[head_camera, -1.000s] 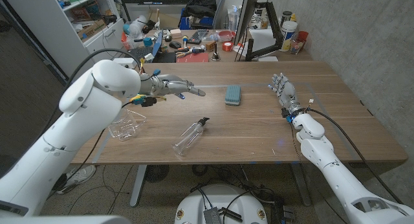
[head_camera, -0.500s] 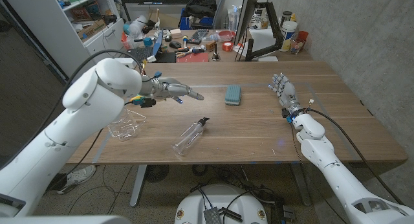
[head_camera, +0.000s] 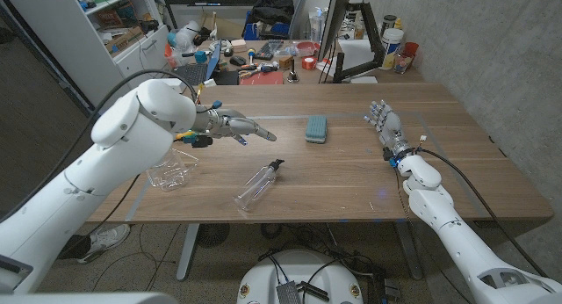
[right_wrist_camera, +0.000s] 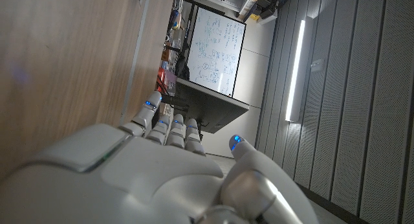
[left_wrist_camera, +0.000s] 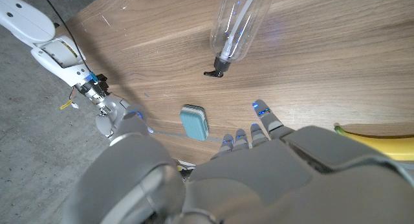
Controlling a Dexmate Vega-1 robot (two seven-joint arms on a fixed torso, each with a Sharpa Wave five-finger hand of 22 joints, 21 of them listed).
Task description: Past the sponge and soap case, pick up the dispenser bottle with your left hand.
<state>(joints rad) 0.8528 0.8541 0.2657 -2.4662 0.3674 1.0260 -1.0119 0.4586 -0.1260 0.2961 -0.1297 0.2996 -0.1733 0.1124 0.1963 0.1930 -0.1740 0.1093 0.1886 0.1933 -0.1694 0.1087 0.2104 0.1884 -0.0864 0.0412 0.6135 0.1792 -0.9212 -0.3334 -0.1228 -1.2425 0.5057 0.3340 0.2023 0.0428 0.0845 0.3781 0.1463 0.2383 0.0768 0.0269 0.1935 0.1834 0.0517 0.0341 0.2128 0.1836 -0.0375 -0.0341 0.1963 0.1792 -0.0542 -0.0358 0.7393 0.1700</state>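
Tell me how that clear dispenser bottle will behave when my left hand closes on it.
The dispenser bottle lies on its side, so it may roll when nudged. It looks clear and empty, probably light. Smooth plastic could slip.

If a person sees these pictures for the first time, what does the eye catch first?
The big white left arm, its left hand stretched open above the table. Then the clear dispenser bottle lying on its side near the front edge, and the blue sponge farther back in the middle.

Left hand [head_camera: 235, 125] hovers with fingers extended, holding nothing, beyond the dispenser bottle [head_camera: 257, 186]; right hand [head_camera: 384, 122] points level toward the back, fingers apart.
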